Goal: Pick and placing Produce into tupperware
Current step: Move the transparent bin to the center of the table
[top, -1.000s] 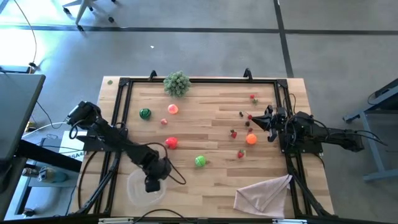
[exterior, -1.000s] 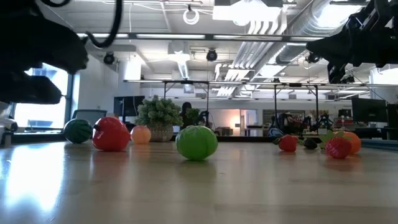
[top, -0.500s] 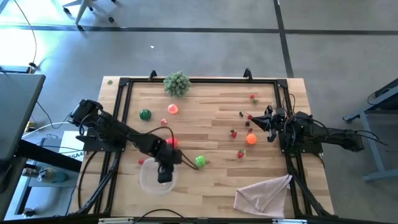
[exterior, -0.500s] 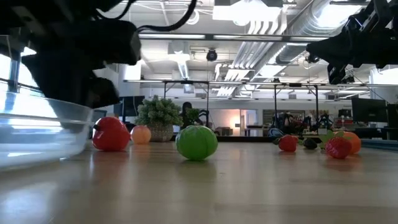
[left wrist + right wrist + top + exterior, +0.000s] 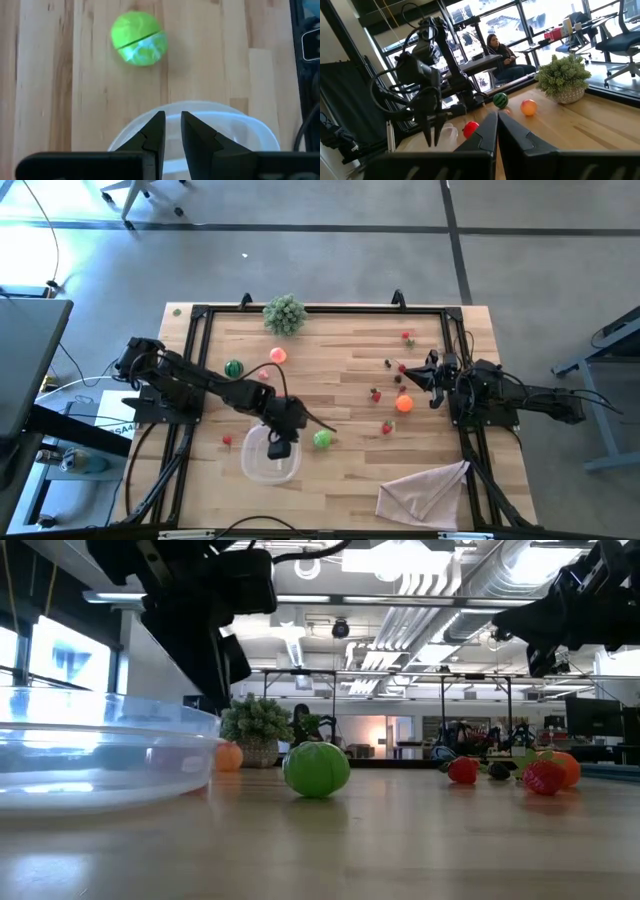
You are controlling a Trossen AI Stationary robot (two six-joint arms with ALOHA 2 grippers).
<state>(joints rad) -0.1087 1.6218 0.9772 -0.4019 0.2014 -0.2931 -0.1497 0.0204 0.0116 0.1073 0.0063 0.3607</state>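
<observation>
While the left gripper (image 5: 279, 448) pinches the far right rim of the tupperware (image 5: 262, 467), the thing your next move turns on is the green ball (image 5: 322, 439): it sits just beside the container's right edge, ahead of the fingers (image 5: 156, 136) in the left wrist view, not touching the rim as far as you can tell. Jaws are nearly pressed together w/ the clear wall between them, so the claw is busy holding the container, not free for produce. Container is held up off the table (image 5: 350, 380), front-left area, looks empty. Left arm is far nearer that green ball than the right one. Right gripper (image 5: 411, 376) hangs at the right edge w/ fingers pressed together, holding nothing, over the cluster near the orange fruit (image 5: 404, 404).
</observation>
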